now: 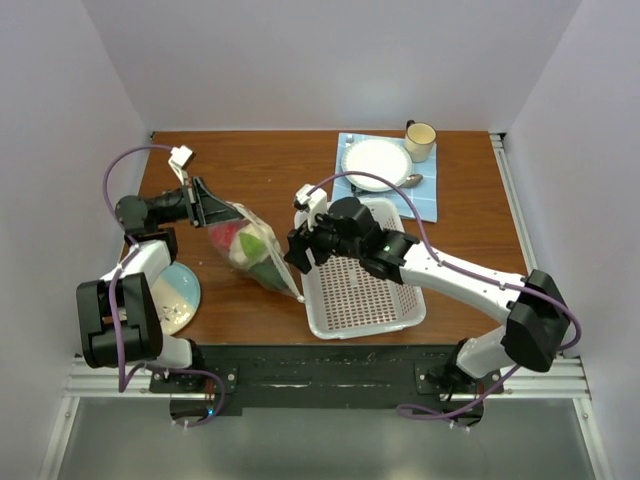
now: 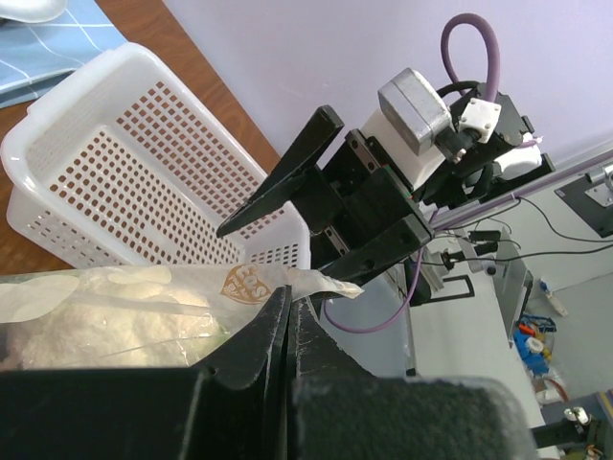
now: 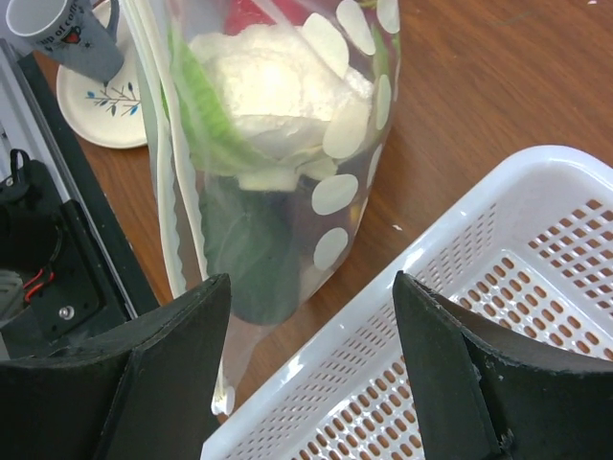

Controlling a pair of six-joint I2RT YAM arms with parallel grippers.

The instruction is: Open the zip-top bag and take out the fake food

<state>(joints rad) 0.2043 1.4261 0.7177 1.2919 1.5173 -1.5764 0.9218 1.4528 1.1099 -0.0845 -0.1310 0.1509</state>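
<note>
The top strip of the clear crinkly zip-top bag with pale round dots (image 1: pixel 250 248) disappears between the fingers of the left gripper (image 1: pixel 222 208), so its seal cannot be seen. That gripper (image 2: pixel 288 309) is clamped tight on the strip, with no gap between its black fingers. It holds the bag over the left-centre of the tabletop, slanting down toward the near edge. Whether the bag's low end rests on the wood is unclear.

Inside the bag (image 3: pixel 287 163), the cream-white lumpy toy piece (image 3: pixel 268 86) and the dark green toy pieces (image 3: pixel 244 259) show through the plastic. The red toy fruit (image 3: pixel 251 11) is cut off by the top of the right wrist view.

The right gripper (image 1: pixel 297 255) stands wide open at the bag's low end, which lies beyond its fingers (image 3: pixel 172 364). It grips nothing, and contact with the plastic cannot be judged.

The white perforated plastic basket (image 1: pixel 360 290) sits just right of the bag, near the near edge.

A small brown crest (image 2: pixel 244 283) is printed on the bag, its letters too small to read. At the near-left corner, a grey-blue mug (image 3: pixel 57 34) on a sprig-patterned saucer (image 3: pixel 101 105) is largely cut off. Its dark lettering appears to read "cup of coffee".

The left arm covers part of that saucer (image 1: pixel 180 295) from above.
</note>
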